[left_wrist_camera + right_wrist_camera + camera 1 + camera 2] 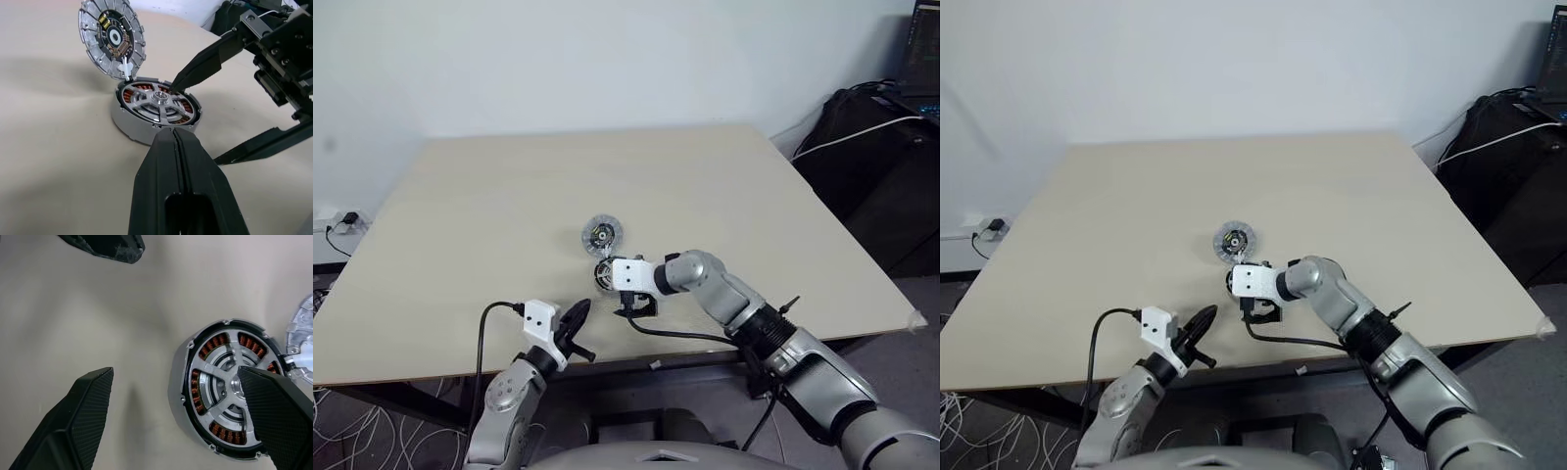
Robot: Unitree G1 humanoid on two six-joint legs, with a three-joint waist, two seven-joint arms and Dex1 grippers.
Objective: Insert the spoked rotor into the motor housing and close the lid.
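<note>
A pale wooden bench [509, 225] stands against a white wall, with dark bags and cables beside its far right corner. Near the middle, toward the near edge, the motor housing [128, 121] rests with the spoked rotor [159, 100] seated inside it, copper windings showing through the gaps. The lid [112, 38] leans upright against its far rim, silvery ridged face outward. The right gripper [186, 406] hangs released, one finger over the rotor's hub. The left gripper [576, 328] is clenched on nothing near the front edge. The wrist views reveal the windings; the head views do not.
</note>
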